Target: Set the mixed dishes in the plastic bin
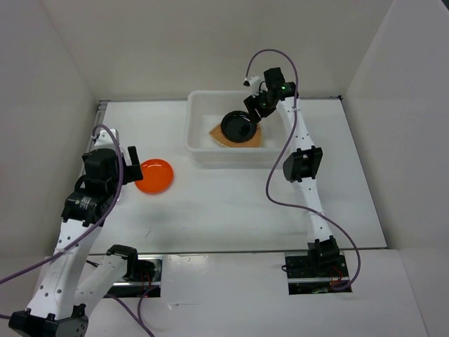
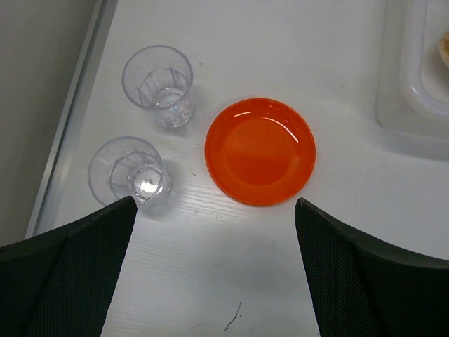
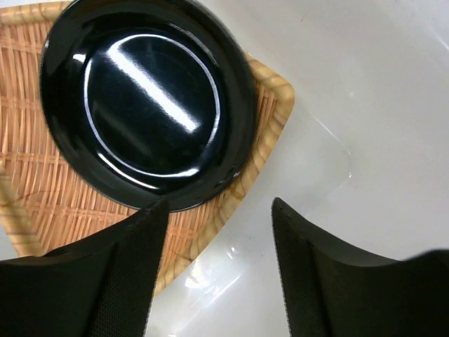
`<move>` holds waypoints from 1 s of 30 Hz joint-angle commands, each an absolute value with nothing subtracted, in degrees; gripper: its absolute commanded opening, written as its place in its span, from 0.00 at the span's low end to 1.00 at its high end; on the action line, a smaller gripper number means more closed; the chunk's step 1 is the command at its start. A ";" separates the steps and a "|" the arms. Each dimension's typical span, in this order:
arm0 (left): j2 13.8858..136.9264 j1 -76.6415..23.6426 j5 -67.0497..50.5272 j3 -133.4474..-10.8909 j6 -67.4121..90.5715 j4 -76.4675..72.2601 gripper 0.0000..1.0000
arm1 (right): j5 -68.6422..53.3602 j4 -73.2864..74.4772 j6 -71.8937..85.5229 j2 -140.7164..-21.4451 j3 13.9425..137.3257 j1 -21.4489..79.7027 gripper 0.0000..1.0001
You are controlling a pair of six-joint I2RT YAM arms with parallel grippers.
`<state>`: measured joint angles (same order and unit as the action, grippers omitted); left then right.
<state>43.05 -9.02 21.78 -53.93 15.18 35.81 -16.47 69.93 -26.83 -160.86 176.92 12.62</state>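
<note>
The left arm [image 1: 84,203] is folded at the left side of the desk [image 1: 210,210], its wrist tipped down. The left end effector [image 2: 214,210] hangs with its fingers [image 2: 77,267] spread wide and nothing between them. In the left wrist view, two clear cups [image 2: 158,84] stand upright near the desk's left edge, one beyond the other. The nearer cup is just past the tip of one finger. The orange plate [image 2: 259,151] lies flat on the desk to the right of the cups, ahead of the gap between the fingers and apart from both.

The plastic bin [image 1: 193,151] sits at the far middle of the desk. The right arm [image 1: 302,168] reaches up from its base and bends over the bin's right side, so the right end effector [image 3: 219,203] points down into it. Its fingers [image 3: 330,281] are parted and hold nothing. Inside the bin, the basket tray [image 3: 42,189] lies on the floor and the black plate [image 3: 140,98] rests on top of it. The plate's edge is right by one fingertip, outside the gap, and an edge of the tray lies below the gap itself.
</note>
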 commanded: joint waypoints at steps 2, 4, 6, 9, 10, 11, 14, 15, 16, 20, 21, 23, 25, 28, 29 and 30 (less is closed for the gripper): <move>43.24 -8.61 19.69 -54.23 15.47 34.01 1.00 | -15.29 73.04 -25.67 -157.08 179.47 13.10 0.68; 44.82 -8.61 16.89 -55.71 17.04 34.01 1.00 | -15.82 73.56 -24.97 -154.44 179.47 12.49 0.72; 48.68 -8.61 13.56 -56.95 19.15 35.50 1.00 | -16.35 74.17 -24.43 -149.26 179.47 11.87 0.77; 56.84 -7.39 6.80 -58.97 24.51 36.56 1.00 | -17.22 74.18 -23.30 -140.74 177.46 11.16 0.86; 60.87 -7.38 5.29 -58.97 27.83 36.56 1.00 | -18.36 74.18 -23.29 -138.62 173.71 10.47 0.88; 62.82 -7.38 4.14 -58.97 30.04 35.95 1.00 | -18.37 74.18 -23.29 -134.34 171.15 9.68 0.90; 67.76 -6.06 -1.65 -57.66 36.36 32.19 1.00 | -21.60 74.18 -25.92 -128.16 156.49 7.92 0.90; 67.76 -5.28 -5.24 -55.74 37.52 30.43 1.00 | -22.84 74.18 -26.71 -124.40 152.36 7.30 0.91; 68.29 -4.40 -6.84 -54.77 38.66 28.76 1.00 | -24.33 74.18 -27.33 -122.71 144.57 6.42 0.91; 71.18 -3.17 -9.40 -54.14 41.39 26.02 1.00 | -32.42 72.00 -29.44 -113.49 123.36 0.98 0.91; 72.76 -3.16 -9.40 -54.14 41.40 26.02 1.00 | -35.65 68.59 -29.44 -109.12 118.44 -1.64 0.93; 74.61 -2.55 -8.35 -54.14 41.40 25.49 1.00 | -38.13 65.15 -29.44 -104.87 104.02 -4.03 0.94; 77.60 -2.55 -5.39 -55.01 40.87 27.15 1.00 | -40.17 60.13 -29.44 -99.16 91.36 -7.02 0.95; 81.11 -1.50 -0.81 -57.12 39.55 28.99 1.00 | -40.17 53.80 -28.74 -91.88 76.94 -9.14 0.97; 82.69 -1.49 -0.18 -57.82 38.07 29.00 1.00 | -39.12 52.31 -28.74 -90.02 71.07 -9.92 0.97; 83.40 -1.49 0.69 -58.44 38.06 29.79 1.00 | -38.33 49.68 -28.74 -88.43 68.58 -9.93 0.97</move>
<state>81.71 -2.15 -3.22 -54.63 39.18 29.04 -35.79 58.50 -28.32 -98.85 74.85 -10.00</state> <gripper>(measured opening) 1.001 0.965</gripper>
